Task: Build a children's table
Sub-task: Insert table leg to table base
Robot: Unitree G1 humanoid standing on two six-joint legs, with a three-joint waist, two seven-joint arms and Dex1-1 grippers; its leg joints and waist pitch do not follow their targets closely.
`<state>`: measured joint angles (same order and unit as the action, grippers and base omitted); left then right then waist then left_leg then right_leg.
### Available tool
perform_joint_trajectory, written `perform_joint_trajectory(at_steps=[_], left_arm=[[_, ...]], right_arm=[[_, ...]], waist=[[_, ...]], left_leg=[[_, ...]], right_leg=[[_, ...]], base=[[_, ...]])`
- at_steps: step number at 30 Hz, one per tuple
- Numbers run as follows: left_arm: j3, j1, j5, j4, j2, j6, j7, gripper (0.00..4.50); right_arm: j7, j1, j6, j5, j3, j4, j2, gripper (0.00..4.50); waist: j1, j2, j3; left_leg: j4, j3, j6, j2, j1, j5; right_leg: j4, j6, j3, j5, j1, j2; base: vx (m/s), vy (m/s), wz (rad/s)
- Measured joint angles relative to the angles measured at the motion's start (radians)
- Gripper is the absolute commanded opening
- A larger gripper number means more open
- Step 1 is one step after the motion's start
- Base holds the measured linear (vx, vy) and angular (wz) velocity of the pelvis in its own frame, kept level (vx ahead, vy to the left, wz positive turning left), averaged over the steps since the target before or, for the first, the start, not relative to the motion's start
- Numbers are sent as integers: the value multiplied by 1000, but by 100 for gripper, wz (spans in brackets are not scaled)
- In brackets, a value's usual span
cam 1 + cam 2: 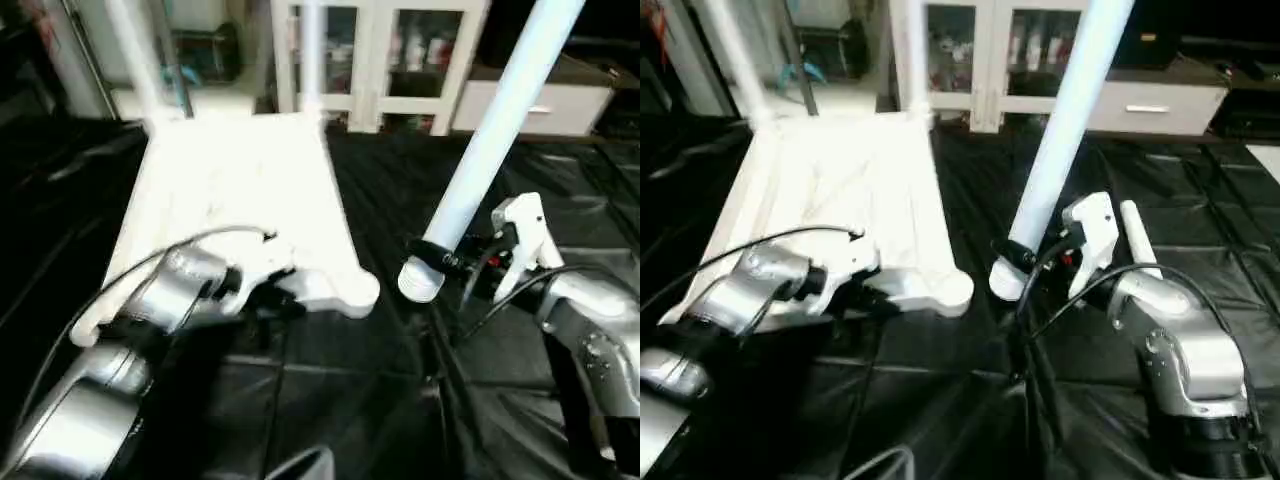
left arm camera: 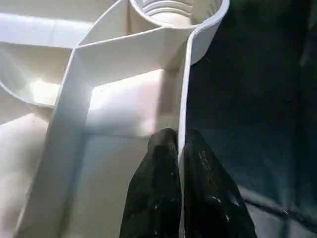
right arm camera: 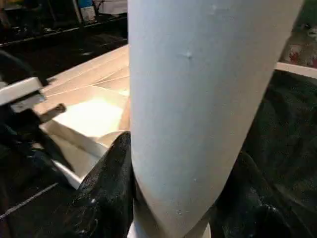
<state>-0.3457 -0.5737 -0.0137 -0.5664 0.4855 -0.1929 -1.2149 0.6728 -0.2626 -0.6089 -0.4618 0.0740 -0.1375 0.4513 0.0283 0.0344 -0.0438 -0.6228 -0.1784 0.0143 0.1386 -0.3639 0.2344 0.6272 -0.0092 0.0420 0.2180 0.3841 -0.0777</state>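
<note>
Lying upside down on the black-covered work surface [image 1: 380,380]: the white plastic rectangular table top [image 1: 235,190], ribbed underside up, bright and glossy, thin upright walls dividing shallow compartments. At its far corners, two long white tapered tube legs already standing upright, one [image 1: 140,60] on the far left, the other [image 1: 310,55] on the far right. At the near right corner, an open round corner socket [image 2: 173,12], ridged inside and not yet filled.

Pinched on the top's thin near edge wall, just back from that socket: the left gripper [image 2: 179,148], its black fingers [image 2: 156,168] shut narrow with the wall sandwiched between them, one inside the compartment and one outside. Held near its thick lower end by the right gripper [image 1: 440,255], jaws half spread around the tube: a third white tapered leg [image 1: 490,130], leaning up and away to the right, its ringed butt end [image 1: 420,280] hanging just beside the empty socket, apart from it.

Step in hand, judging by this: seating the held leg in the near right socket. Best done by keeping the left pinch firm so the light top cannot slide or tip, bringing the leg upright before lowering, centring the butt end over the socket's mouth, then pressing straight down, probably with a twist given the ridges. Risk if entered at a slant: jamming on the rim or levering the top out of the left grip.
</note>
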Motion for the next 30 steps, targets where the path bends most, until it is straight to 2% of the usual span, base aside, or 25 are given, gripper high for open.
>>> perform_joint_trajectory(at_steps=[2,4,8,10,11,13,18,25,30], left_arm=[[31,112,22,167,73,-41,-8,4],[47,171,34,254,109,-75,-11,4],[116,341,51,493,175,-178,13,4],[126,374,56,552,175,-212,25,4],[128,382,56,579,168,-236,39,4],[127,379,47,607,131,-270,78,4],[95,344,21,625,47,-317,173,0],[71,320,15,631,11,-353,217,0],[46,300,5,629,8,-355,215,0]], right_arm=[[-3,14,-1,-1,0,-10,-4,186],[-9,20,-2,-1,-2,-7,-7,186],[-10,11,-2,-2,-6,-2,-20,186],[-10,-1,-3,-3,-8,6,-30,186],[-9,-13,-9,-6,-11,6,-39,186],[-7,-34,-22,-17,-24,9,-52,186],[27,-62,-50,-51,-60,28,-77,185],[80,-132,-59,-49,-92,101,-78,185],[123,-170,-58,-34,-140,201,-86,185]], waist=[[-13,-3,0],[-17,-4,-1],[-33,-14,-3],[-29,-19,-4],[-24,-24,-7],[-16,-28,-9],[9,-29,-10],[16,-29,-10],[24,-33,-12]], left_leg=[[4,0,1,2,2,0],[6,0,3,2,8,-2],[11,0,7,2,8,-3],[12,0,9,2,11,-3],[13,0,13,2,13,-2],[13,-1,14,2,13,-2],[13,-4,10,2,12,-5],[13,-4,8,2,11,-6],[13,-4,8,2,10,-6]], right_leg=[[0,0,0,1,0,2],[0,0,1,3,0,3],[-1,0,0,3,0,4],[-1,0,0,3,0,4],[-1,0,0,3,0,4],[0,-1,1,2,0,3],[-1,-1,-1,2,0,2],[-2,-1,0,2,1,2],[-2,-1,0,2,1,1]], base=[[0,0,0],[0,0,0],[0,0,0],[0,0,0],[0,0,0],[0,0,0],[0,0,0],[0,0,0],[0,0,0]])
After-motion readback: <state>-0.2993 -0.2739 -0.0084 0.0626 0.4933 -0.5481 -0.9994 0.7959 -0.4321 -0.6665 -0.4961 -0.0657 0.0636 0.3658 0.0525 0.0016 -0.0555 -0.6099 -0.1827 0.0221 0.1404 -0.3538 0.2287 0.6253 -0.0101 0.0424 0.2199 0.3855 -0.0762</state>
